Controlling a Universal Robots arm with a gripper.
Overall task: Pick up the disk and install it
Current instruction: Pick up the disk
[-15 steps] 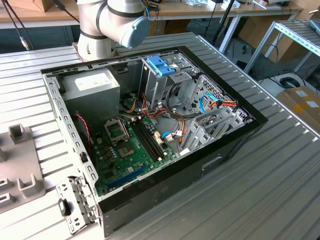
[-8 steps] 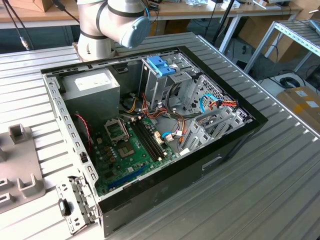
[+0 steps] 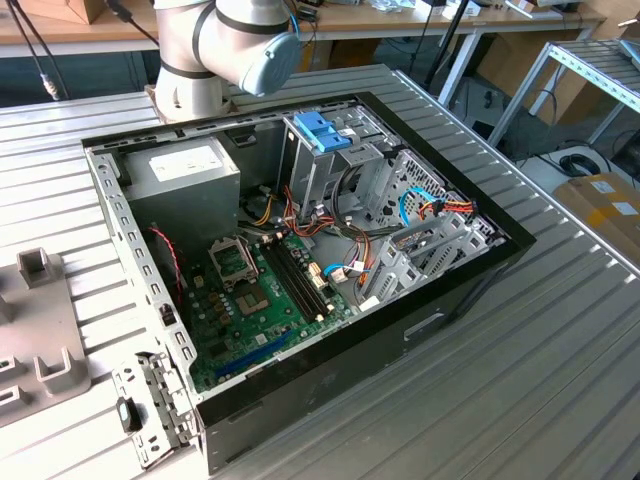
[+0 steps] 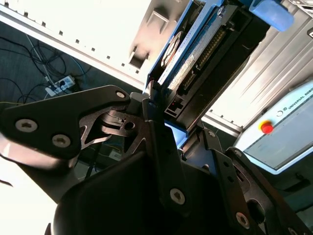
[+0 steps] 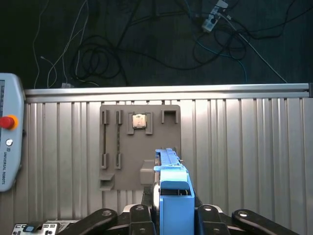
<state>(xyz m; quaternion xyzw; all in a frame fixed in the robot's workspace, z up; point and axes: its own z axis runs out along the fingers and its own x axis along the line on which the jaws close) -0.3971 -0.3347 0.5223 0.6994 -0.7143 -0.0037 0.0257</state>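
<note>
In both wrist views my gripper [image 4: 178, 129] is shut on the disk [image 4: 205, 54], a dark hard drive with a white label in a light-blue carrier rail. The black fingers [image 4: 155, 132] clamp one end of it, and the rest juts out past them. In the first wrist view the disk's blue end [image 5: 173, 188] stands edge-on between the two sides of the gripper [image 5: 173, 215]. It hangs in the air above the ribbed metal table [image 5: 244, 147], near a grey fixture plate [image 5: 156, 139].
An open computer case [image 3: 480, 270] lies on the table, with a motherboard [image 3: 260, 290], a power supply [image 3: 185, 175] and a silver drive cage with a deeper-blue latch [image 3: 322, 130]. The arm's base [image 3: 200, 50] stands behind it. A pendant [image 5: 7, 142] with a red button lies beside the fixture plate.
</note>
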